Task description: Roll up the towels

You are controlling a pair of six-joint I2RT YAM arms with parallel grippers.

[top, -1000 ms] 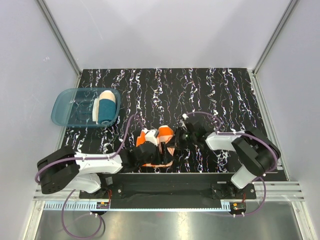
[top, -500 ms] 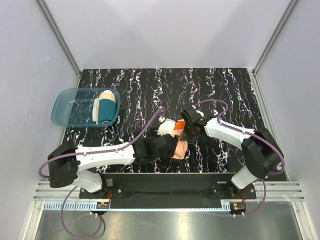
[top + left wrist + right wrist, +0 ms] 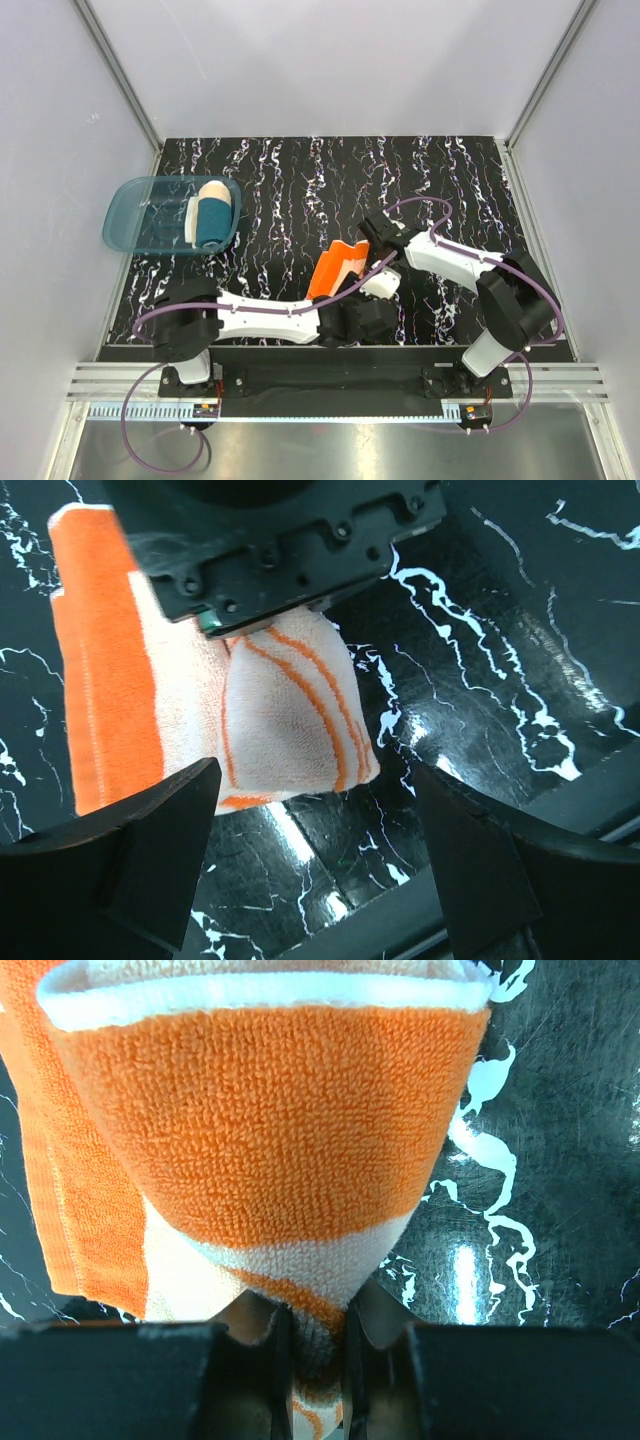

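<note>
The orange towel (image 3: 337,268) is not rolled. It lies open as a loose strip near the middle of the table (image 3: 450,170), a little toward the near edge. In the top view its long axis runs diagonally, from near-left up to far-right. The far-right end is the one being held. In the right wrist view the cloth fans out from the pinch point, orange face up with a white band across its far edge. Whether its low end touches the table or hangs just above it, I cannot tell.

The teal towel (image 3: 209,222) sits rolled inside the tray (image 3: 130,222) at the far left, well apart from the arms. Its roll axis runs roughly near to far, with a cream end showing on the far side.

So 1 of 2 towels looks done. The orange one has to be laid out, rolled and probably set in the tray.

The right gripper (image 3: 315,1332) pinches a bunched bit of the orange towel's edge between nearly closed fingers. The left gripper (image 3: 315,780) is spread wide and empty, just near-side of the towel, with nothing between its fingers (image 3: 150,850).
</note>
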